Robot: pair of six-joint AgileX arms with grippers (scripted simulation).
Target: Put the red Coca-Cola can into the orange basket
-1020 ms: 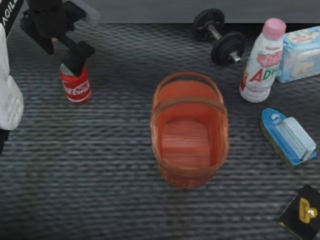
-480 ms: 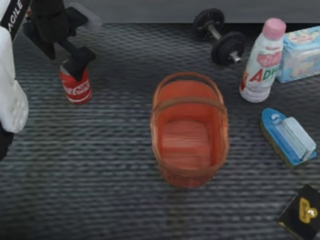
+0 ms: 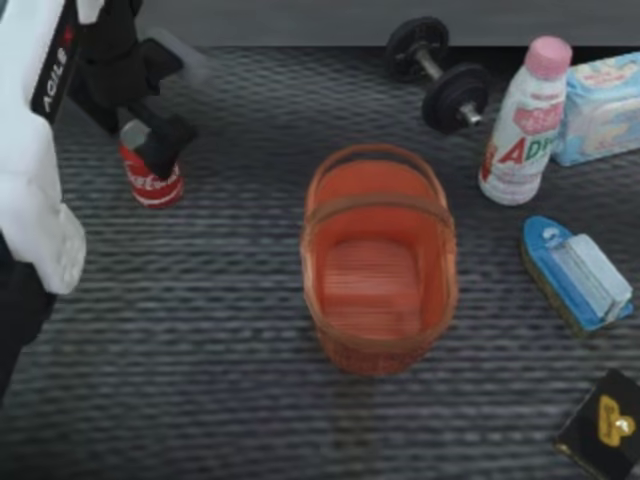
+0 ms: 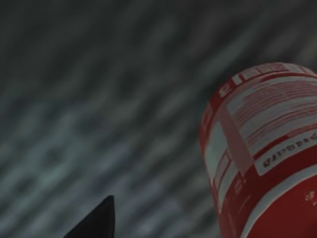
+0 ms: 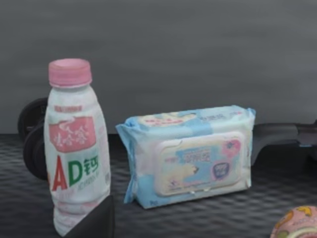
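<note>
The red Coca-Cola can is seen upright on the tabletop near its far left corner, well apart from the orange basket, which stands at the middle with nothing inside it. The left claw is placed directly over the can's top, so that most of the silver lid is covered in the top view; one dark finger is laid across the can's upper right edge. In the left wrist view the can fills one side of the picture and a single dark fingertip is shown apart from it, with bare tabletop between them. The claw is open, not closed on the can.

One can and one basket are counted. Also counted, all on the right side: one white bottle with a pink cap, one pack of wipes, one black dumbbell, one blue brush and one black box. The right claw is not seen in the top view.
</note>
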